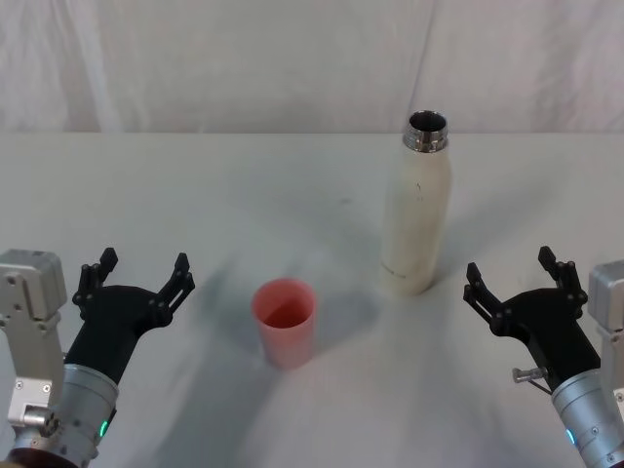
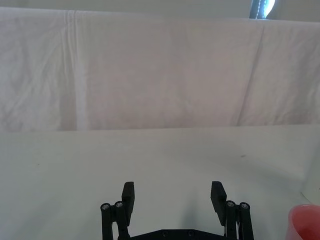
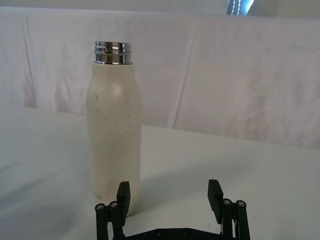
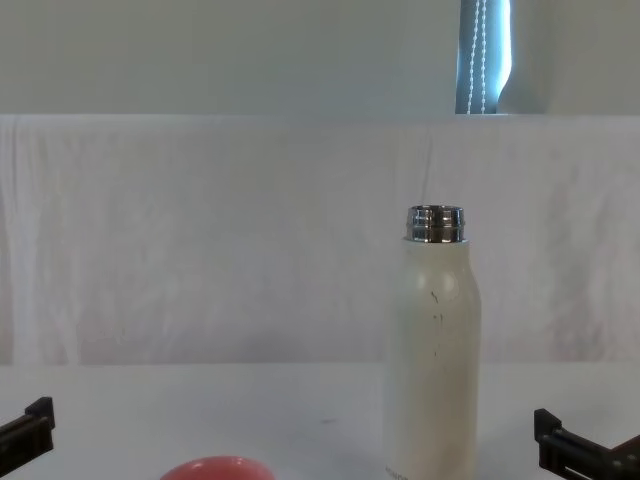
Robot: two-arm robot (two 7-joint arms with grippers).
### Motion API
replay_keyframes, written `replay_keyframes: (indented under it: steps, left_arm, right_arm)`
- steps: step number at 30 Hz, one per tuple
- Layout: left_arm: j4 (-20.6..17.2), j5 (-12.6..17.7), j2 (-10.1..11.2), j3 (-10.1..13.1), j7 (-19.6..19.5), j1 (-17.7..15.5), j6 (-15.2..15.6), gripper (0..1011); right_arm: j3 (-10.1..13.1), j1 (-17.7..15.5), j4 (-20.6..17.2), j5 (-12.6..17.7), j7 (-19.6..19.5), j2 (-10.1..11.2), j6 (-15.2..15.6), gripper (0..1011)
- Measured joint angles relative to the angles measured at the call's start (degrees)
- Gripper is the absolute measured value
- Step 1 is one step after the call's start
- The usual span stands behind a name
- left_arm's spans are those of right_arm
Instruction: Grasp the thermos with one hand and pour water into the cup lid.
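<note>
The desk [image 1: 195, 185] is backed by a white cloth and carries two things. The bigger one is one thermos [image 1: 419, 210], cream-white with a shiny steel neck. It stands upright toward the far right part of the desk, and its mouth is uncovered. The smaller one is one cup lid [image 1: 285, 322], coral-red, which stands with its mouth up near the middle, closer to the front edge than the thermos. The two are apart, not touching.

There are two pincers. The left pincer [image 1: 137, 274] hangs by the front left corner, beside the cup lid, with its fingers spread and nothing between them. The right pincer [image 1: 514, 276] is by the front right corner, just beside the lower part of the thermos, also released and empty.

I judge that the task is only at its start. The thermos is not yet grasped and not tilted, and I cannot tell if any water is inside the cup lid. What is left: to take the thermos, probably with the right pincer, to lift it, and to pour.
</note>
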Motion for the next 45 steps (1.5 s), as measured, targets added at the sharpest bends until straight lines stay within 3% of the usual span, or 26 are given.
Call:
replay_keyframes:
  steps: [13,24,32,45]
  left_arm:
    - [0.0,0.0,0.0,0.0,0.0,0.0,0.0,1001]
    - [0.0,0.0,0.0,0.0,0.0,0.0,0.0,1001]
    - [0.0,0.0,0.0,0.0,0.0,0.0,0.0,1001]
    - [0.0,0.0,0.0,0.0,0.0,0.0,0.0,1001]
  right_arm:
    - [0.3,-0.07,0.0,-0.13,0.16,-0.28,0.01,1001]
    - [1.38,0.35,0.51,0.78,4.1,-1.88,0.02,1001]
    - [1.4,2.36,2.72,1.78,8.1,-3.38,-0.16,1001]
    - [1.38,6.0,6.97,3.06,10.85,-4.77,-0.79,1001]
